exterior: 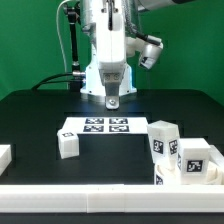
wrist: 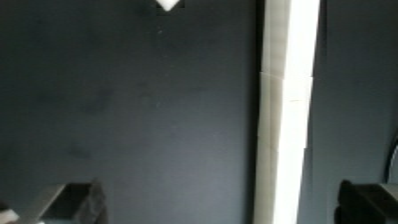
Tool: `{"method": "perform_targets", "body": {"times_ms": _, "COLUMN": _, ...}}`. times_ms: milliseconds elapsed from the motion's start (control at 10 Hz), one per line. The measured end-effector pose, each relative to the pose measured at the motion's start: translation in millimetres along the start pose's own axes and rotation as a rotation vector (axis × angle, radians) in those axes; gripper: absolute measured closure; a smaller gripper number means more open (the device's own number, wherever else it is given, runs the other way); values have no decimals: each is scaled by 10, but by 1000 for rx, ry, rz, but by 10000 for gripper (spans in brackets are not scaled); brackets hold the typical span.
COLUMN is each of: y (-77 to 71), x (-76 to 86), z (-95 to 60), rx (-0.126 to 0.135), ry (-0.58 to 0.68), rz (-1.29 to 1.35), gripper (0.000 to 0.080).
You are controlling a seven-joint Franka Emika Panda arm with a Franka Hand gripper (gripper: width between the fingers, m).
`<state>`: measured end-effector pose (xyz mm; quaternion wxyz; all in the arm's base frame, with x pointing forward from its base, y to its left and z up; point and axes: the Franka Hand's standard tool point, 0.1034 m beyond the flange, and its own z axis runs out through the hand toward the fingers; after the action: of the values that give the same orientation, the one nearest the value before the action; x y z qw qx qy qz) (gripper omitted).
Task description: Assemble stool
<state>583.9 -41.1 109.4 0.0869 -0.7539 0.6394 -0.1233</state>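
The stool's parts are white tagged pieces on the black table. One small leg block [exterior: 67, 143] stands in front of the marker board's left end. Two larger tagged pieces [exterior: 163, 139] [exterior: 193, 160] sit close together at the exterior view's right, by the front rail. My gripper [exterior: 112, 99] hangs in front of the marker board, pointing down and apart from every part. In the wrist view the gripper [wrist: 217, 205] is open, with dark fingertips [wrist: 71, 203] at both sides. Between them lie only bare table and a white strip [wrist: 290, 110], which I cannot identify.
The marker board [exterior: 97, 126] lies flat at the table's middle. A white rail [exterior: 100, 196] runs along the front edge. A plain white block [exterior: 4, 155] sits at the exterior view's left edge. A small white tip [wrist: 169, 5] shows at the wrist view's border.
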Motion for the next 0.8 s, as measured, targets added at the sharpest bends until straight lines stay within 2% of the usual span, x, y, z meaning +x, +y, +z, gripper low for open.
{"method": "perform_targets", "body": {"times_ms": 100, "y": 65, "x": 83, "z": 35, "rx": -16, "ry": 9, "rz": -115, "gripper": 151}}
{"method": "perform_targets", "body": {"times_ms": 300, "y": 119, "x": 222, "z": 56, "rx": -25, "ry": 17, "rz": -210, "gripper": 151}}
{"method": "perform_targets", "body": {"times_ms": 500, "y": 110, "x": 199, "z": 57, "rx": -26, "ry": 17, "rz": -245, "gripper": 151}}
{"method": "perform_targets", "body": {"times_ms": 700, "y": 112, "x": 226, "z": 57, "rx": -34, "ry": 21, "rz": -443, "gripper": 151}}
{"method": "perform_targets", "body": {"times_ms": 800, "y": 125, "x": 230, "z": 94, "rx": -64, "ry": 20, "rz": -642, "gripper": 151}}
